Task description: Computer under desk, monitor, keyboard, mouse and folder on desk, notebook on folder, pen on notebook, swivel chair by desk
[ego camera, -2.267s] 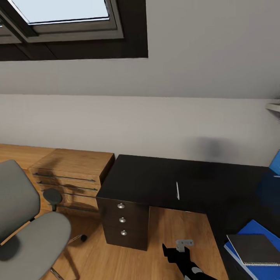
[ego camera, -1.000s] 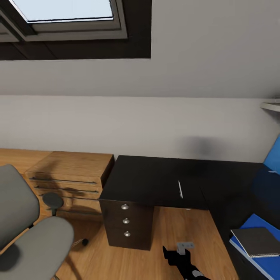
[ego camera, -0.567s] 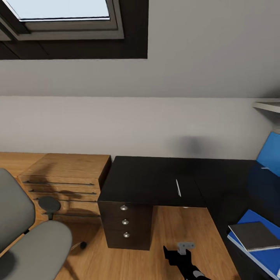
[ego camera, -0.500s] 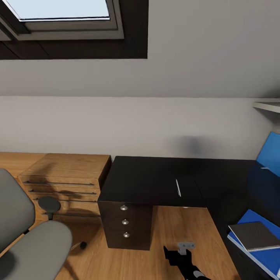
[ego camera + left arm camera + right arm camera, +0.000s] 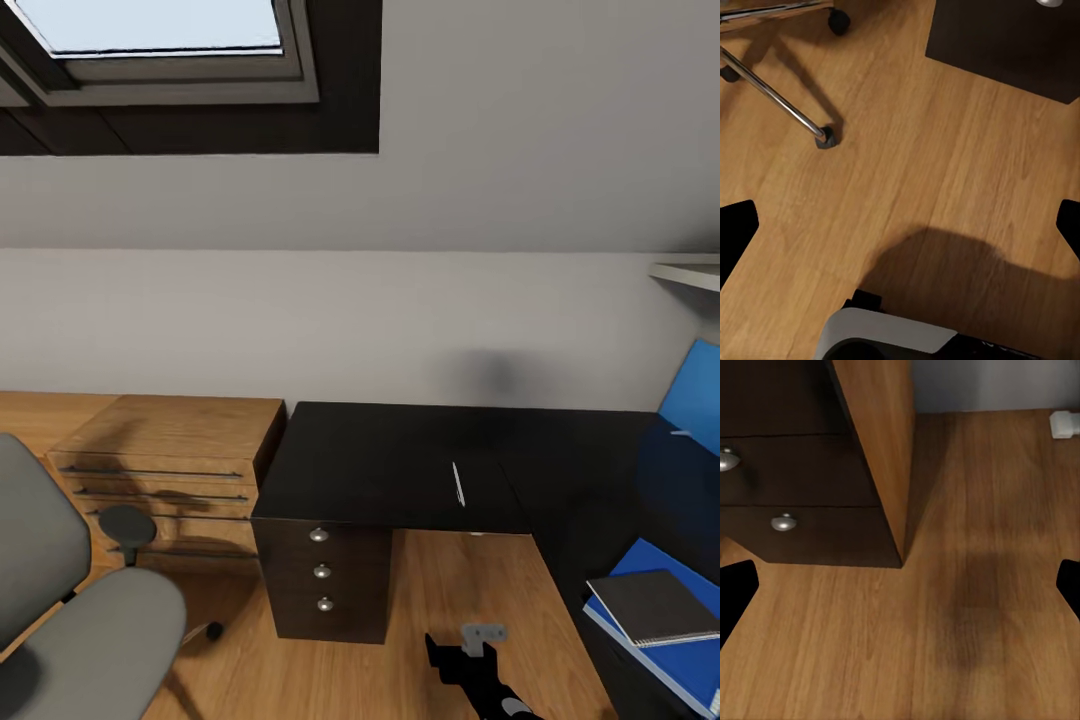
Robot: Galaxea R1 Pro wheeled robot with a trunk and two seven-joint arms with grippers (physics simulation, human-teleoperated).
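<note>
- Since 2.3 s ago the head view has swung a little to the right, so more of the blue back panel shows and less of the swivel chair; the things themselves lie as before.
- Over the last half second only the right arm at the lower edge has shifted slightly.
- Bench: black L-shaped top with three dark drawers with silver knobs beneath its left end.
- Pen lies alone on the bench top, well apart from the stack.
- Blue folder lies on the bench's right wing, with the grey notebook on top of it.
- Swivel chair stands on the wood floor left of the bench, its wheeled base beside the drawers in the left wrist view.
- Light wood cabinet sits between the chair and the bench, against the wall.
- Skylight above; a white shelf edge at the right.
- Left end effector is released, fingers spread over bare floor.
- Right end effector is likewise released, near the drawer unit's corner.
</note>
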